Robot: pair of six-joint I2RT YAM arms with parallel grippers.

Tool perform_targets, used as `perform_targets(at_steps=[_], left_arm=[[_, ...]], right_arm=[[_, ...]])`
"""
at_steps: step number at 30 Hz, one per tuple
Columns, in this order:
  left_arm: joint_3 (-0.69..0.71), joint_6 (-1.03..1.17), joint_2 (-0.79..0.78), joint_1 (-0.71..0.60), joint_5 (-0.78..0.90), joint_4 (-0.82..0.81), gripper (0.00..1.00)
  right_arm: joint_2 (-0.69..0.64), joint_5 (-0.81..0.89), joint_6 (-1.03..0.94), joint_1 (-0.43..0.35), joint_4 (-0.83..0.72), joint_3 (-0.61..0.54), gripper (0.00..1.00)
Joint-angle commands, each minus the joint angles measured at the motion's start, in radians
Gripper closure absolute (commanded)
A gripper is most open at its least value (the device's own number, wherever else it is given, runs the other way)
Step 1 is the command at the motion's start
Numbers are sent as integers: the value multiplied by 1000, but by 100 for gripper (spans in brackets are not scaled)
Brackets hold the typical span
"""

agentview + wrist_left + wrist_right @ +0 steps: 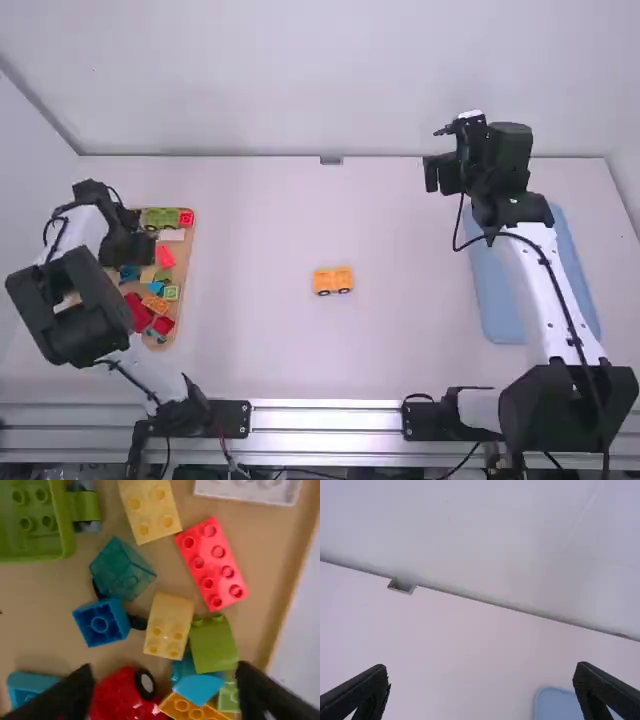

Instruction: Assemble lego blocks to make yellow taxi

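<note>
My left gripper (pixel 138 248) hangs over the wooden tray of blocks at the left; in the left wrist view the left gripper (pixel 165 692) is open above a pale yellow block (pixel 169 625), a green block (pixel 214 644), a red toy piece (pixel 120 695) and an orange block (pixel 192 709). On the middle of the table stands an orange-yellow wheeled base (pixel 333 281). Far off at the back right, my right gripper (pixel 440 172) is raised; in the right wrist view the right gripper (pixel 482 677) is wide open with nothing between its fingers.
The wooden tray (pixel 186 262) also holds a flat red block (pixel 212 564), a white block (pixel 247 487), blue blocks (pixel 102 622) and a green wagon piece (pixel 35 522). A light blue tray (pixel 497 300) lies at the right, partly under the right arm.
</note>
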Motion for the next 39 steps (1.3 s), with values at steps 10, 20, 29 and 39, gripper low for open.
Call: perform_targets(at_steps=[10,20,29,39], left_arm=[[-5,111,74,71,88,3,46],[-7,113,128,69,107,19,57],[-64,114,138,68,113,97,56],[-70,94,138,69,74,100,60]], right_arm=[[5,-6,5,4,-2,32,2],[5,-5,5,19,2,32,2],[5,-5,1,42,5,32,1],[5,-5,2,43,31,32,2]])
